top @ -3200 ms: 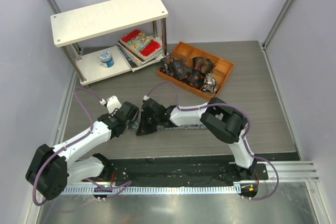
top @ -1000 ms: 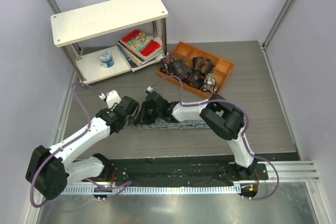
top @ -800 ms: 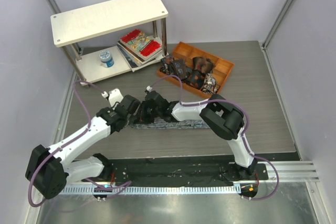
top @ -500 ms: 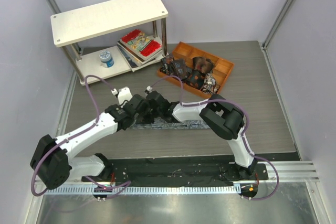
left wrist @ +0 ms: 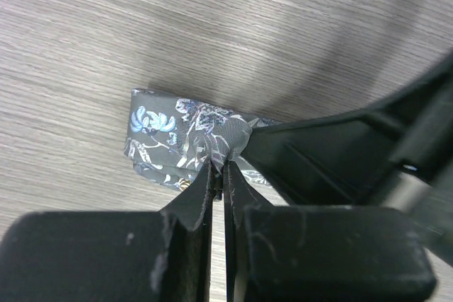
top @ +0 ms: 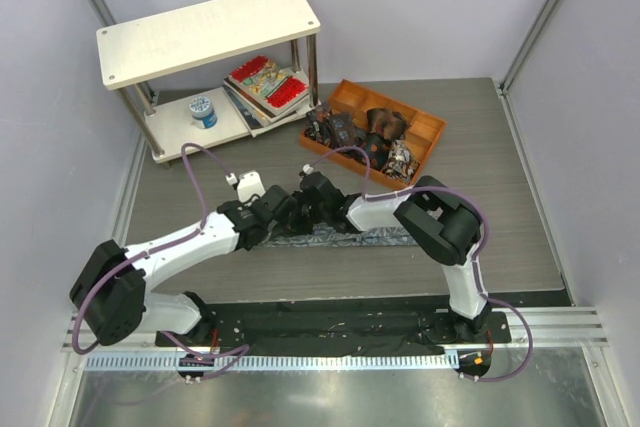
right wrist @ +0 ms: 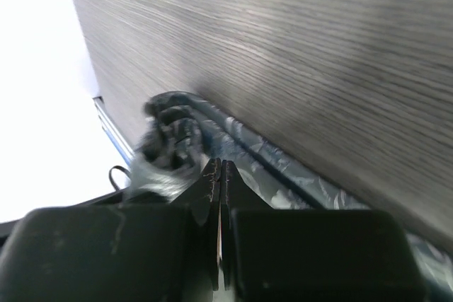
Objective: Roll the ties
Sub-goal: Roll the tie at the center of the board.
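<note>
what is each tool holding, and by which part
The left tool pinches the grey-blue tie at its rolled end. The right tool is shut beside it; its hold is unclear.

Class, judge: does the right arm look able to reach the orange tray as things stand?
Probably yes: the orange tray lies just beyond the right gripper, with only bare table between.

I count 1 long tie (top: 330, 238) laid out at table ctr. There's a bunch of small dark rolled ties (top: 375, 137) at 1 o'clock, approx 5, exact no. unclear, all in 1 orange tray (top: 422, 135). At 11 o'clock: 1 shelf unit (top: 200, 32) w/ 2 boards, 1 book stack (top: 265, 82) of maybe 3-4 vols, 1 blue-white can (top: 203, 110). 2 arms: left arm (top: 180, 247), right arm (top: 445, 232).
</note>
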Controlling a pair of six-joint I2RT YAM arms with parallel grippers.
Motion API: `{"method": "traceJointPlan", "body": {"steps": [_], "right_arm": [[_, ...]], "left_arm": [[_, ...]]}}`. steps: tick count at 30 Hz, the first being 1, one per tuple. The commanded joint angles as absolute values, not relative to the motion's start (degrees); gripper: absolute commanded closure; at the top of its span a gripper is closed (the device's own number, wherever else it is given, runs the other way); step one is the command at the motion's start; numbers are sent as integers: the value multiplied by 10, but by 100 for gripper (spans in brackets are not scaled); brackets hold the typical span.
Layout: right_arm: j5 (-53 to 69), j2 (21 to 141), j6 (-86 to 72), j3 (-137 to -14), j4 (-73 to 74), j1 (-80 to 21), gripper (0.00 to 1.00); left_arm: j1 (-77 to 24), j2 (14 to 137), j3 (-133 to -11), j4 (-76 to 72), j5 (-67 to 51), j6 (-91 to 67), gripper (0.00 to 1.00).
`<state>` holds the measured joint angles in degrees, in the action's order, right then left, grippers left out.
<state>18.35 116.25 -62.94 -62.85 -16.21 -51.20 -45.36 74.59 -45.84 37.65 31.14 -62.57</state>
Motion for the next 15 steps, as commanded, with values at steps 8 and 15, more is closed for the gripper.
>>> {"method": "traceJointPlan", "body": {"steps": [8,15], "right_arm": [[145,1023,-590,-582,-77,-483,99],[126,974,-581,-546,-59,-459,99]], "left_arm": [[-469,782,-465,320,335,-639,96],[-487,802,-475,305,338,-635,82]]}}
